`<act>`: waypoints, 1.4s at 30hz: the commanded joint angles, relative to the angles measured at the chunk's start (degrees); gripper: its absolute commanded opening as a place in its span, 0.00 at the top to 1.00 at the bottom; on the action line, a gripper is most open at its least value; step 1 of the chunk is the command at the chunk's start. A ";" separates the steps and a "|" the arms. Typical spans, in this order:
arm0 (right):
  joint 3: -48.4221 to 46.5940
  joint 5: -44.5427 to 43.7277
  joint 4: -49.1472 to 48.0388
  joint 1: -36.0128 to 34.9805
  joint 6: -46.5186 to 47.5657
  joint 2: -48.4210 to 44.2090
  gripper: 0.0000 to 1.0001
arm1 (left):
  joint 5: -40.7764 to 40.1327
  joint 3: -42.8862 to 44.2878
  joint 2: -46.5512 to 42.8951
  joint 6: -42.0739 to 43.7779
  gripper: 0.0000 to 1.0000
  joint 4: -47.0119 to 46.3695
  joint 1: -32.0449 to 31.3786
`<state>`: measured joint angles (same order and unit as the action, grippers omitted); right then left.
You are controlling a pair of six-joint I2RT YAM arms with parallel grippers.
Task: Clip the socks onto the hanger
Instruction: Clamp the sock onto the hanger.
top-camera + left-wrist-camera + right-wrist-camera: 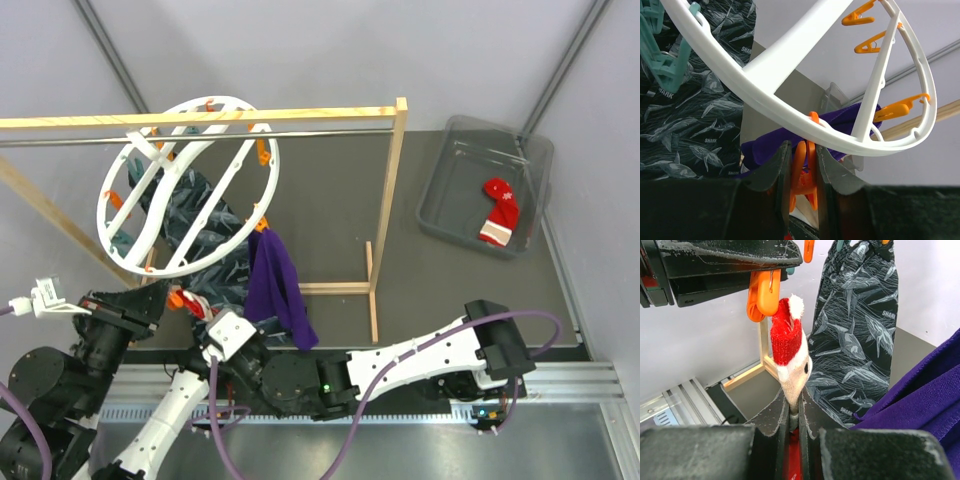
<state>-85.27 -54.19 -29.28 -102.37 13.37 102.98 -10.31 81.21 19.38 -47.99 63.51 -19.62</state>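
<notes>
1. Left side. My left gripper (pixel 802 156) is clamped on a small plastic orange clip (pixel 801 182). One finger sits on each side of the clip body, both touching it. The clip hangs from the near rim of the large round white plastic hanger (pixel 715 55), which is tilted under the wooden rack (pixel 388 200). I cannot tell whether the clip mouth is pressed open.

2. Centre. My right gripper (pixel 794 410) is closed tight on the lower part of a small red sock (pixel 787 347) with a white toe. The sock stands upright above my fingers. Its white tip is just beside the lower end of the orange clip and may be touching it, but it is not yet between the clip faces.

3. Right of centre. A deep-purple sock (pixel 278 285) already hangs from the rim. The dark shark-print fabric (pixel 860 330) hangs behind it.

4. Far right. A second red sock (pixel 499 212) lies in the clear grey plastic bin (pixel 432 195), well apart from the hanger.

Step in hand: presenting the red sock to the clip.

Next move, as judged:
- Squeeze the clip handles until the mouth gapes.
- Raise the sock tip into the gap.
- Ease the left grip so that the clip bites.
- Only then part the right fingers.
</notes>
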 commanded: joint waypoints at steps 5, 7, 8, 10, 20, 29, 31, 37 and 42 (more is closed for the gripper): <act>-3.23 1.55 -1.57 -0.99 -0.97 0.73 1.00 | -0.77 -1.23 0.14 -0.53 1.00 1.27 0.72; -4.02 1.55 -1.31 -1.08 -0.62 1.43 1.00 | -0.59 -1.23 0.13 -0.70 1.00 1.27 0.72; -4.11 1.46 -1.22 -0.99 -0.45 1.52 1.00 | -0.51 -1.14 0.05 -0.79 1.00 1.27 0.72; -4.37 1.46 -1.31 -0.99 -0.36 1.70 1.00 | -0.59 -0.97 0.31 -0.71 1.00 1.27 0.72; -5.25 1.02 -1.22 -1.08 0.61 2.75 1.00 | -2.70 0.70 0.66 -1.32 1.00 2.85 0.81; -4.11 0.32 -1.04 -0.99 0.08 2.49 1.00 | -2.88 1.23 0.57 -1.06 1.00 2.76 0.81; -4.11 0.40 -0.96 -0.99 0.17 2.58 1.00 | -2.88 1.06 0.40 -1.06 1.00 2.85 0.81; -5.43 0.93 -0.52 -1.08 -0.18 2.75 1.00 | -2.53 -0.35 0.22 -1.23 1.00 2.76 0.90; -6.57 1.11 -0.26 -1.08 -0.27 3.28 1.00 | -2.79 -0.97 0.14 -1.32 1.00 3.03 1.07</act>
<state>-88.33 -53.10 -29.04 -102.39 13.45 105.62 -11.42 80.97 19.38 -48.12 64.10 -19.18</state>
